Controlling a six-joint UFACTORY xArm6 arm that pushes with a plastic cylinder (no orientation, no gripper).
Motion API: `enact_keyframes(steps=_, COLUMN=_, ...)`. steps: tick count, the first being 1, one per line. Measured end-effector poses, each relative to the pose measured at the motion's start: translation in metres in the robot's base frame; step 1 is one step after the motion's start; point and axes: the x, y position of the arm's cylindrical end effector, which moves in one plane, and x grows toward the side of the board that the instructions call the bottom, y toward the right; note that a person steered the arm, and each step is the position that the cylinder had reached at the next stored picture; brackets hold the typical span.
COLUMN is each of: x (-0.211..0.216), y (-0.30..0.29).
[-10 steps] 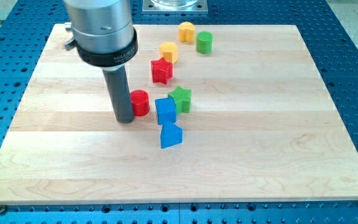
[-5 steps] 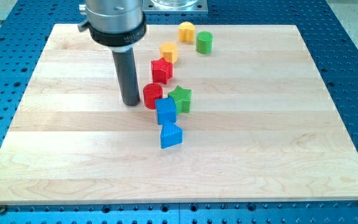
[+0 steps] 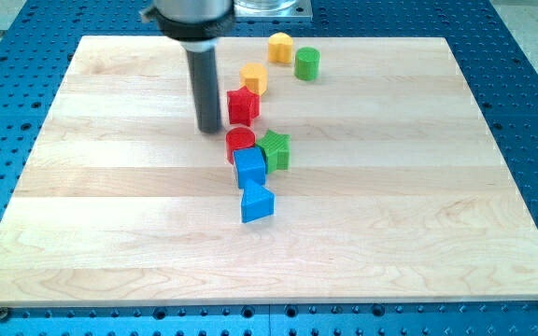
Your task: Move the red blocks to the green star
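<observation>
Although the red cylinder [image 3: 240,143] sits touching the green star [image 3: 274,149] on the star's left, the red star [image 3: 242,105] stands apart from it, toward the view's top. My tip [image 3: 210,128] rests on the board just left of the red star, a bare rod clamped on nothing. From the tip, the red star lies up and to the view's right; the green star lies below and right. The likely next push needs the tip above the red star, driving downward.
</observation>
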Motion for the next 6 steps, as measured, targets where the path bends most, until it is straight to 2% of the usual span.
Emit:
enact_keyframes(steps=1, x=-0.036, y=0.014)
enact_keyframes(steps=2, x=-0.035, y=0.044)
enact_keyframes(steps=6, x=0.007, y=0.084)
